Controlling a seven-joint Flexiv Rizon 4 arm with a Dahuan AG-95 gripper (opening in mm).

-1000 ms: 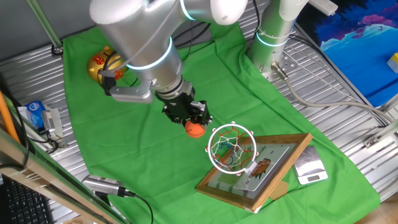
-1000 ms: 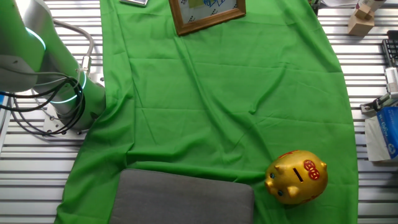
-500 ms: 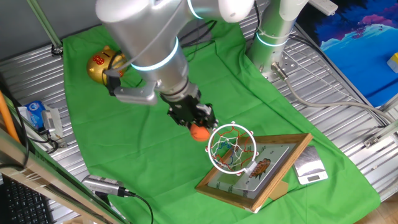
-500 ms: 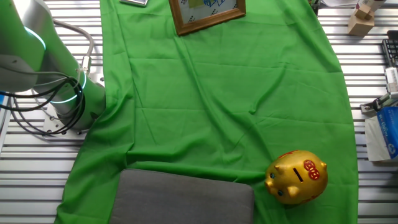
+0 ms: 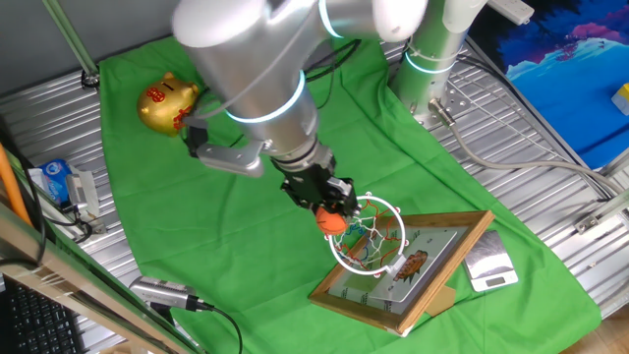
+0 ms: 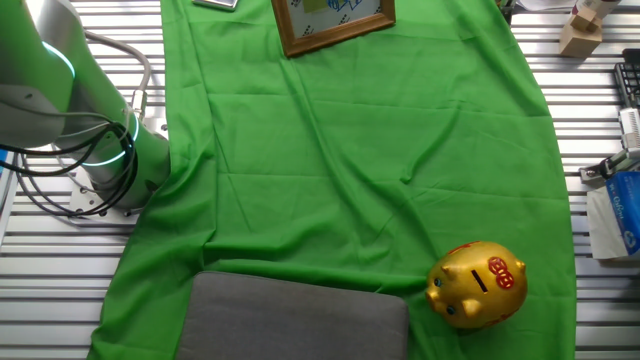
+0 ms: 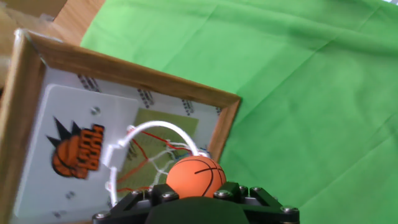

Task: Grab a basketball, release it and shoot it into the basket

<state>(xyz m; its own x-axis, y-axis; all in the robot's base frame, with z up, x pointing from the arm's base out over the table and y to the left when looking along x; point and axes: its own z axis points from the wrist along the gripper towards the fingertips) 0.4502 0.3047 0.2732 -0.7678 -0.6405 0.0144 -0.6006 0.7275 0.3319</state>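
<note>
Basketball (image 5: 331,222) looks tiny, light and round, probably smooth, so it likely rolls or bounces off the rim; best held across its middle. It sits pinched between the gripper (image 5: 328,211) fingertips, jaws closed on its sides. In hand view ball (image 7: 196,177) is just at the white rim of the basket (image 7: 153,159). Wood-framed plastic backboard (image 5: 411,272) behind, green cloth (image 5: 246,197) beneath.

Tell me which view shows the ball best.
Hand view: the ball fills the near foreground, dark lines visible, held in the gripper before the hoop. One fixed view shows it small, at the rim. The other fixed view doesn't show it.
</note>
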